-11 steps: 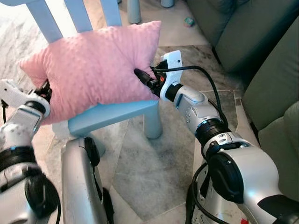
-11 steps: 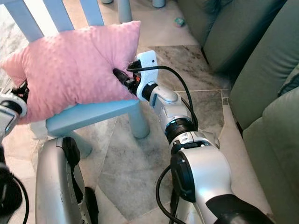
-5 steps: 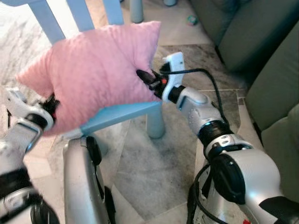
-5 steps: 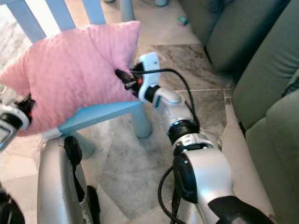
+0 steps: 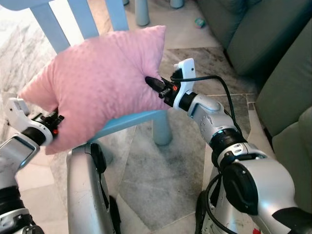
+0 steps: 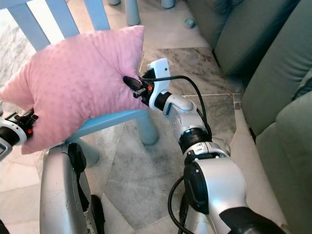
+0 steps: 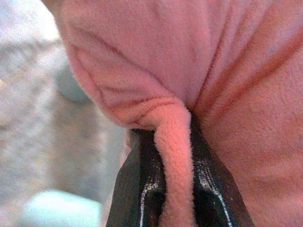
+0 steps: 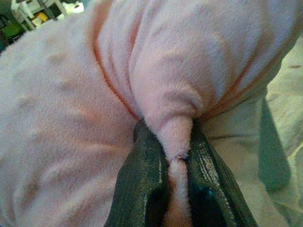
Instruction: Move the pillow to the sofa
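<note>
A pink dotted pillow (image 5: 102, 80) hangs between my two arms, lifted just above the seat of a light blue child's chair (image 5: 131, 119). My left gripper (image 5: 57, 117) is shut on the pillow's lower left edge; in the left wrist view a fold of pink fabric (image 7: 173, 161) is pinched between the black fingers (image 7: 142, 189). At the pillow's right edge my right gripper (image 5: 153, 84) is shut on another fold (image 8: 176, 137). The grey-green sofa (image 5: 273, 53) stands to the right.
The chair's blue back slats (image 5: 80, 14) rise behind the pillow, and one leg (image 5: 161, 129) stands on the marbled tile floor (image 5: 161, 180). A small object (image 5: 197, 21) lies on the floor near the sofa. My own silver body (image 5: 85, 195) is at the bottom.
The pillow is still at about the same height over the chair seat and tilted, its left end lower. Both grippers kept their hold and moved with it; the right one shifted slightly right.
</note>
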`<state>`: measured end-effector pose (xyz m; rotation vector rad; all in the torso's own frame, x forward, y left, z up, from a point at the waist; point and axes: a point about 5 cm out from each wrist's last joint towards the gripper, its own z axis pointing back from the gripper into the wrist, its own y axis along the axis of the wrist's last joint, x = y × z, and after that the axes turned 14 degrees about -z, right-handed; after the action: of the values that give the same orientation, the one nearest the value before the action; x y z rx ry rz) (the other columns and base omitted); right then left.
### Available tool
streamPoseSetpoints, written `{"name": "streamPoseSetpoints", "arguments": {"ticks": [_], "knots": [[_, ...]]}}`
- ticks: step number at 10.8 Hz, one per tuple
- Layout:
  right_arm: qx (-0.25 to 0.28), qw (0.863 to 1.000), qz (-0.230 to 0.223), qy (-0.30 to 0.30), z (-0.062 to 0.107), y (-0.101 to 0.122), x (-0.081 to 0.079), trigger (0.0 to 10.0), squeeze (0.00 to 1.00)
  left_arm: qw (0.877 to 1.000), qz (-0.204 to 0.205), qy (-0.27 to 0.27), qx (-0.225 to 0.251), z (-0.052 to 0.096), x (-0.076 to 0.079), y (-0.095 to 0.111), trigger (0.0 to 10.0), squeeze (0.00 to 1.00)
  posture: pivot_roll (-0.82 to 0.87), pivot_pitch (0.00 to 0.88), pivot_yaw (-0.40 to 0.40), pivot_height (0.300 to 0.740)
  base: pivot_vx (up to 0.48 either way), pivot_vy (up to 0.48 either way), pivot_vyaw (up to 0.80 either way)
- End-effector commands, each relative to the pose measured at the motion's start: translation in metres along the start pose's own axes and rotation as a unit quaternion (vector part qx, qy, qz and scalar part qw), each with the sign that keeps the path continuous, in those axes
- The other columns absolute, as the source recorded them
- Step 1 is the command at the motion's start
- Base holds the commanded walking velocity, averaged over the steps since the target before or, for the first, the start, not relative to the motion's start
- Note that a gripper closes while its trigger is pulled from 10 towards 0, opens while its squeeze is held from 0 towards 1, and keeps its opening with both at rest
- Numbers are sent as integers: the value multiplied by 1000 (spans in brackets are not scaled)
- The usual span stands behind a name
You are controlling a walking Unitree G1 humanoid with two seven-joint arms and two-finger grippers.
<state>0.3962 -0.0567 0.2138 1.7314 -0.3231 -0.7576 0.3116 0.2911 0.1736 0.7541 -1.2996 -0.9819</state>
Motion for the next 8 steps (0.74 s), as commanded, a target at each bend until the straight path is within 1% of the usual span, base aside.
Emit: {"name": "streamPoseSetpoints", "arguments": {"ticks": [1, 2, 3, 4, 5, 6, 7, 8], "knots": [[-3, 1000, 6, 4, 0, -7, -2, 0, 0, 999, -27, 33, -17, 1, -10, -12, 0, 0, -93, 220, 35, 316, 0, 0, 0], [12, 1000, 11, 6, 3, -5, -1, 0, 0, 999, -28, 19, -4, 1, -2, -12, 0, 0, -101, 199, 34, 316, 0, 0, 0], [28, 999, 22, 3, 7, -3, 0, 0, 0, 999, -29, -8, -25, 2, 8, -26, 0, 0, -113, 170, 34, 316, 0, 0, 0], [52, 998, 24, -9, 11, -1, 3, 0, 0, 999, -46, -12, -25, 4, 12, -35, 0, 0, -116, 156, 37, 316, 0, 0, 0], [91, 994, 37, -42, 19, 2, 7, 0, 0, 996, -87, 3, 29, 6, 19, -38, 0, 0, -123, 118, 46, 316, 0, 0, 0], [100, 993, 41, -52, 20, 2, 8, 0, 0, 992, -112, 12, 54, 6, 23, -38, 0, 0, -126, 103, 50, 316, 0, 0, 0], [112, 991, 45, -60, 23, 2, 8, 0, 0, 989, -120, 26, 77, 10, 27, -38, 0, 0, -127, 93, 50, 316, 0, 0, 0], [120, 989, 59, -62, 24, 2, 5, 0, 0, 984, -131, 46, 111, 14, 31, -34, 0, 0, -128, 74, 49, 316, 0, 0, 0]]}}
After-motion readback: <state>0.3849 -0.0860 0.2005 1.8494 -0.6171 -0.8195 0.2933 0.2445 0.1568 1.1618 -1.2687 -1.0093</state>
